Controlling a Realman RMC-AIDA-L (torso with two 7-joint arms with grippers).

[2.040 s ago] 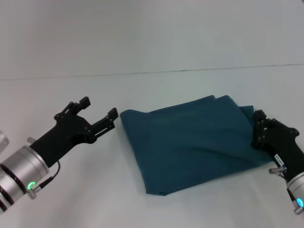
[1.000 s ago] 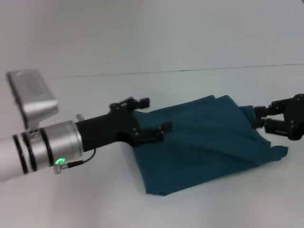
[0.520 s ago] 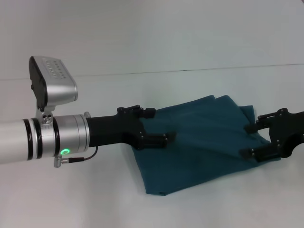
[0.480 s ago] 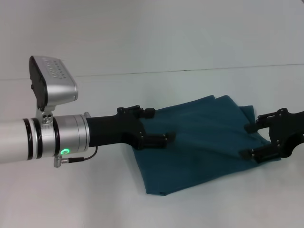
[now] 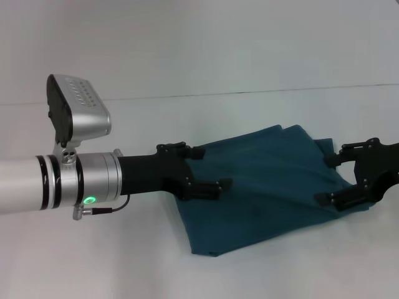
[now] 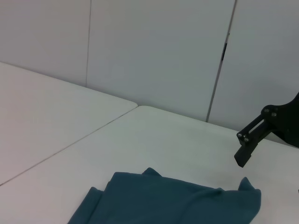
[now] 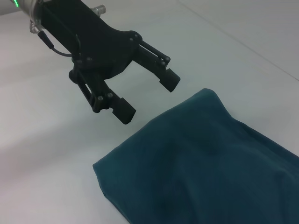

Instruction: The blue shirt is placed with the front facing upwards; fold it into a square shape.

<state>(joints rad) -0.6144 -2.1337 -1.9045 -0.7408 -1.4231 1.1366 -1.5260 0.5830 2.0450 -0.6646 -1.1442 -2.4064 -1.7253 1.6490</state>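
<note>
The blue shirt (image 5: 268, 187) lies folded into a rough square on the white table, its plain side up, with a few loose layers showing at its right edge. My left gripper (image 5: 212, 168) hovers open over the shirt's left edge, holding nothing. Over the right edge my right gripper (image 5: 325, 179) also stands open and holds no cloth. In the right wrist view the left gripper (image 7: 148, 98) hangs above the shirt (image 7: 210, 163) near its corner. The left wrist view shows the shirt (image 6: 163, 200) low down, with one right finger (image 6: 252, 137) beyond it.
The white table (image 5: 124, 261) stretches bare all around the shirt. Its back edge (image 5: 249, 93) meets a pale wall. A seam (image 6: 70, 144) crosses the tabletop in the left wrist view.
Both arms moved level over the shirt. The right gripper, earlier closed above the shirt's right edge, now stands open. In the last half second almost nothing moved.
</note>
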